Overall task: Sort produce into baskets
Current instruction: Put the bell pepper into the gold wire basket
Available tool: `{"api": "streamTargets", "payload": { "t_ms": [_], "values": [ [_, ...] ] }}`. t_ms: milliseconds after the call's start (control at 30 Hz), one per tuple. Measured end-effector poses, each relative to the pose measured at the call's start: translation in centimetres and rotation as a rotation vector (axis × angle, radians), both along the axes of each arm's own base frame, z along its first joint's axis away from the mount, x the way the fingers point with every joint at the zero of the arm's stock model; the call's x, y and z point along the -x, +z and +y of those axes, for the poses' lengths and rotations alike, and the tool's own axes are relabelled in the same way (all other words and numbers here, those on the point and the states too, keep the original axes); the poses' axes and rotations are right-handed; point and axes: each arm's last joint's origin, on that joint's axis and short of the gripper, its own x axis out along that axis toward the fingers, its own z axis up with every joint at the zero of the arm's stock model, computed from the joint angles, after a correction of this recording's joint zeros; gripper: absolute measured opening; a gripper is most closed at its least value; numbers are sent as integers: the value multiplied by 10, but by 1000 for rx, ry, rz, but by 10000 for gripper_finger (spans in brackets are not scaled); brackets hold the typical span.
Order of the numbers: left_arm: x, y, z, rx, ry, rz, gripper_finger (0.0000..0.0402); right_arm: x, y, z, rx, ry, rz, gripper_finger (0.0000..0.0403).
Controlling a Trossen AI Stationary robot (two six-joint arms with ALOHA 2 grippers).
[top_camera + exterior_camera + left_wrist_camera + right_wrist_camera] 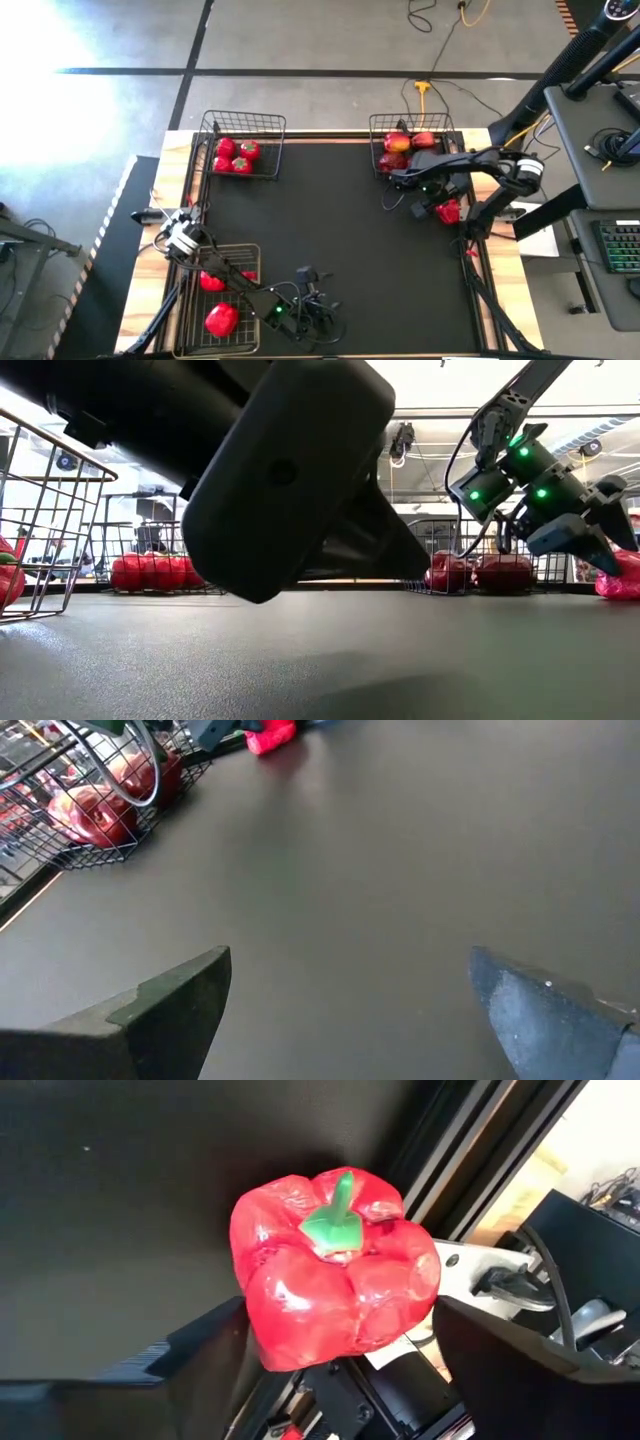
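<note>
Our right gripper is spread wide around a glossy, lumpy red bell pepper with a green stem, lying at the right edge of the black mat, just beside the dark table frame and near the wire-mesh basket of apples. Our left gripper, fingers apart and empty, hovers low over bare matte mat beside the near-left basket holding peppers. Tomatoes fill the far-left basket.
</note>
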Motion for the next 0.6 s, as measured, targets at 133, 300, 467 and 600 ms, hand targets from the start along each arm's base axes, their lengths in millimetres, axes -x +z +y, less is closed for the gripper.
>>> {"api": "streamTargets", "payload": {
  "t_ms": [133, 300, 467, 600],
  "values": [
    [0, 0, 0, -2, 0, 2, 388, -1, -1, 0, 2, 0, -10, 266],
    [0, 0, 0, -20, -9, 13, 388, -4, -2, 2, -28, -8, -47, 221],
    [0, -1, 0, -21, -9, 14, 388, -13, 3, 12, -52, 19, -93, 217],
    [0, -1, 0, -23, -8, 16, 388, -26, 9, 26, -33, 23, -136, 221]
  ]
}}
